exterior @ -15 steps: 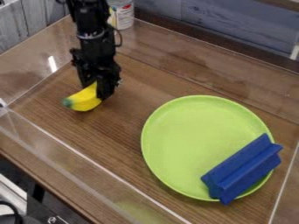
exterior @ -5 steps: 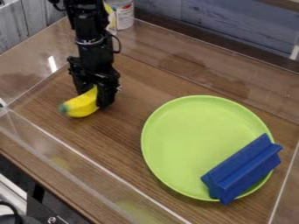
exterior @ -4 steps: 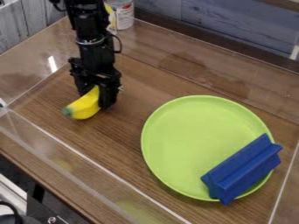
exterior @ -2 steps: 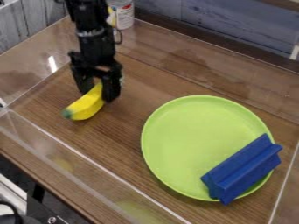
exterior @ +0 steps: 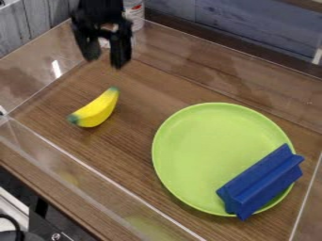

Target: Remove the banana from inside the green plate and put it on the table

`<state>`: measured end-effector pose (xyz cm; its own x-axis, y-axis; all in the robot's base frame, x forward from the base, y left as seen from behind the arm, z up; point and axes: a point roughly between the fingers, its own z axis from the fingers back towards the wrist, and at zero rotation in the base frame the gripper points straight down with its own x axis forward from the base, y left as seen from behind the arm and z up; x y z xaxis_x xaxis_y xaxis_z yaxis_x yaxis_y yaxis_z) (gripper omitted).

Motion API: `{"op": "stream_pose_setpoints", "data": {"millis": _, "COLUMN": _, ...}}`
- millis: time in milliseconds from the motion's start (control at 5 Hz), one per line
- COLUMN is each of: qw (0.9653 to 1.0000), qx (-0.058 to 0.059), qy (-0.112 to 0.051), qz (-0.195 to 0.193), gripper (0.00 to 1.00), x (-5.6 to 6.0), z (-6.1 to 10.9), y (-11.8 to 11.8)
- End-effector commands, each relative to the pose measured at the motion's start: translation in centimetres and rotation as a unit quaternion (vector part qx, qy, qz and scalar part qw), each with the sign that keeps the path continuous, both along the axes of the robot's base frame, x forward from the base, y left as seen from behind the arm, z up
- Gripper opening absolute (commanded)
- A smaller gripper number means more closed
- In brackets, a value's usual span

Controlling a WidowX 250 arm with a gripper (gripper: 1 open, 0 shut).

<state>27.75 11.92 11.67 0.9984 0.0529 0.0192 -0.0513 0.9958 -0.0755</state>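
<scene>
Lifted well clear since a second ago, black gripper (exterior: 104, 49) spread and empty above small curved yellow toy banana (exterior: 96, 108) lying on dark wood-grain worktop (exterior: 176, 75), best withdrawn straight upward; large round lime-green plastic plate (exterior: 214, 151) now holding only blue block (exterior: 262, 183).

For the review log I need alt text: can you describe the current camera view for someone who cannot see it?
A yellow banana lies on the brown wooden table, left of the green plate and apart from it. The robot's hand hangs open above the banana, holding nothing. A blue block rests on the plate's right edge.
</scene>
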Motion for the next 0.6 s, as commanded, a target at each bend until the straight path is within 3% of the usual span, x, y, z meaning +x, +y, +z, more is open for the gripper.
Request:
{"op": "stream_pose_setpoints", "data": {"millis": 0, "qw": 0.9993, "qx": 0.018, "qy": -0.032, "qz": -0.007, "gripper": 1.00, "x": 0.6, "z": 0.7, "y": 0.5}}
{"op": "stream_pose_setpoints", "data": {"millis": 400, "qw": 0.9996, "qx": 0.021, "qy": -0.016, "qz": -0.011, "gripper": 1.00, "x": 0.1, "z": -1.8, "y": 1.2}}
